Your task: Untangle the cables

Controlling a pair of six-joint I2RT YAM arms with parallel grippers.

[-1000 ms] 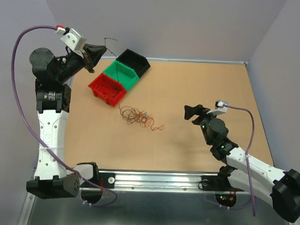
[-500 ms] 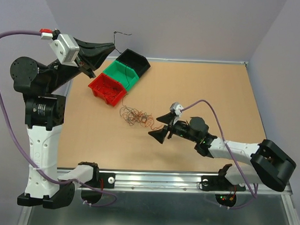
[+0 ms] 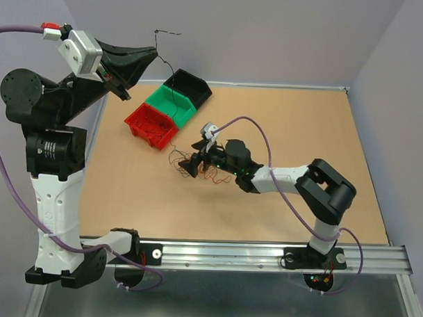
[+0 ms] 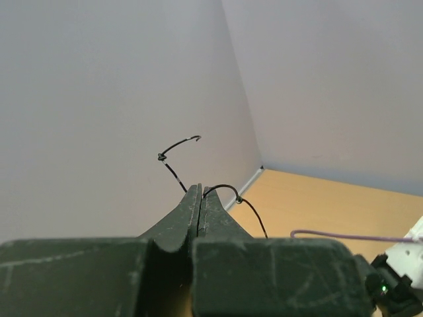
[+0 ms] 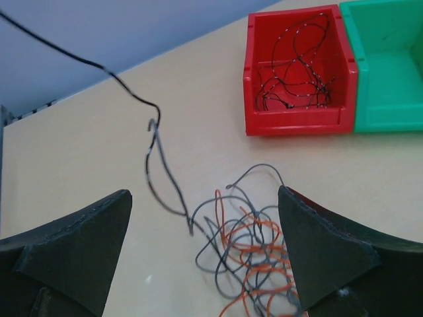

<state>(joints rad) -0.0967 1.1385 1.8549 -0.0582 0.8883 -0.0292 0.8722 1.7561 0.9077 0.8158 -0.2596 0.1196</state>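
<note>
Left gripper [image 3: 154, 55] is raised high near the back-left corner, jaws pinched together on one dark wire [image 4: 161, 157]. We see that strand curl out above the tips and, from above, run down past the green bin [image 3: 187, 114] to the pile. Right gripper [image 5: 203, 193] sits low over the table [image 3: 303, 127], jaws wide apart, straddling the cables [image 5: 254, 254]. These lie in a loose orange and dark tangle left of the board's middle, just in front of the red bin [image 3: 148, 137]. Surface is a plain tan board with a metal rail [image 3: 229, 253] along the near edge and pale grey-lilac walls [image 3: 271, 35] on three sides. Red bin, green bin and black bin [image 3: 203, 95] stand touching in a diagonal row at back left; the red one holds a few thin dark wires. Hard to read: from above the right fingers merge with the tangle, so we can't tell whether they touch it. Right wrist view cuts the pile off at the bottom edge and crops the green bin. We can't split red from orange strands, and the raised wire nearly vanishes against the wall from above. Left wrist view shows wall, a corner of the board and a stretch of purple arm cable [image 4: 344, 236].
</note>
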